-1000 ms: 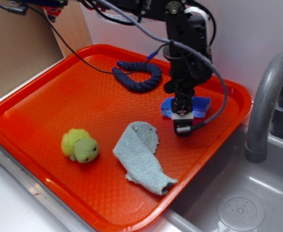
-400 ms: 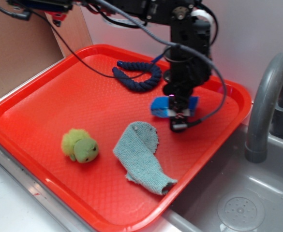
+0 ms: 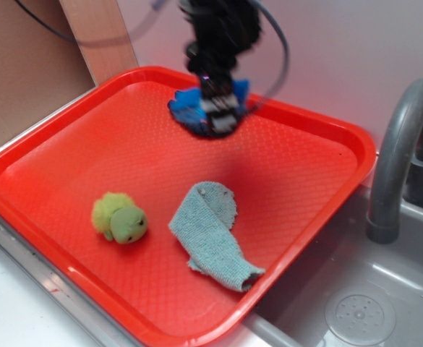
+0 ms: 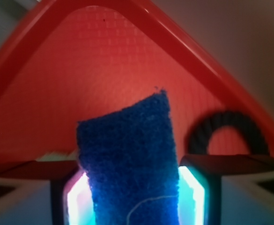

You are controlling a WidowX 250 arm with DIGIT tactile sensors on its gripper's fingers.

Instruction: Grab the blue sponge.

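Observation:
The blue sponge (image 3: pixel 188 100) hangs in the air over the far side of the orange tray (image 3: pixel 66 159), clamped by my gripper (image 3: pixel 215 110), which is blurred by motion. In the wrist view the sponge (image 4: pixel 129 159) fills the gap between the two lit fingers (image 4: pixel 193 192), and its dark blue end sticks out beyond my gripper (image 4: pixel 132 187). The tray floor (image 4: pixel 104 70) lies well below it.
A dark navy curved rope (image 4: pixel 228 133) lies on the tray under and to the right of the sponge. On the near half of the tray are a green toy (image 3: pixel 119 217) and a pale grey-blue cloth (image 3: pixel 212 235). A grey faucet (image 3: pixel 399 152) and sink (image 3: pixel 356 303) stand to the right, cardboard (image 3: pixel 30 65) at the back left.
My gripper closed on the sponge at the tray's right side, lifted it off the tray and carried it up and to the left, over the rope.

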